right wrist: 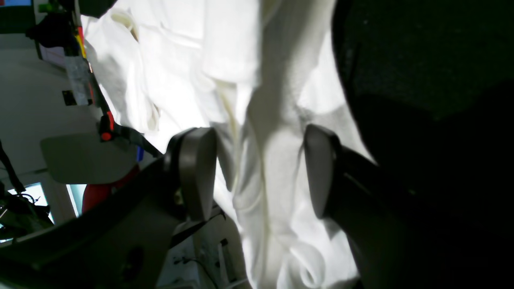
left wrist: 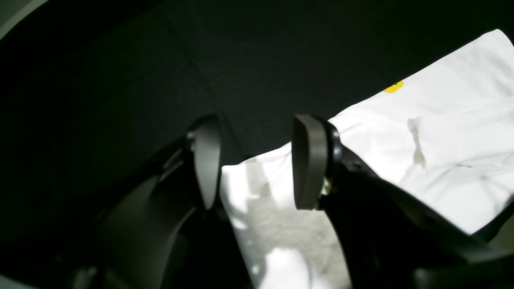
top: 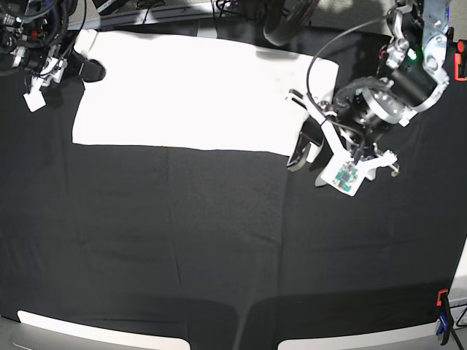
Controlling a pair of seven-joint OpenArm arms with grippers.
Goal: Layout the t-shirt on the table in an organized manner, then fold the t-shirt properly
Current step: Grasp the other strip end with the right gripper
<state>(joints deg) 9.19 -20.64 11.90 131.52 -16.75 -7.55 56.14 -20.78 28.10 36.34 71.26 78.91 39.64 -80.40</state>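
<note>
The white t-shirt (top: 190, 91) lies spread flat at the far side of the black table (top: 219, 240), plain side up. My left gripper (top: 305, 149) is open at the shirt's near right corner. In the left wrist view its fingers (left wrist: 309, 160) straddle that corner of the t-shirt (left wrist: 421, 132), and a small yellow mark shows farther right along the shirt's edge; the left gripper (left wrist: 257, 160) grips nothing. My right gripper (top: 89, 71) is at the shirt's far left edge. The right gripper (right wrist: 259, 172) stands open with bunched folds of the t-shirt (right wrist: 273, 160) between its fingers, not pinched.
A red clamp (top: 460, 62) sits on the table's right edge and a red and blue clamp (top: 441, 317) at the near right corner. Past the table's edge, the right wrist view shows another red clamp (right wrist: 106, 128) and room clutter. Cables hang behind the left arm.
</note>
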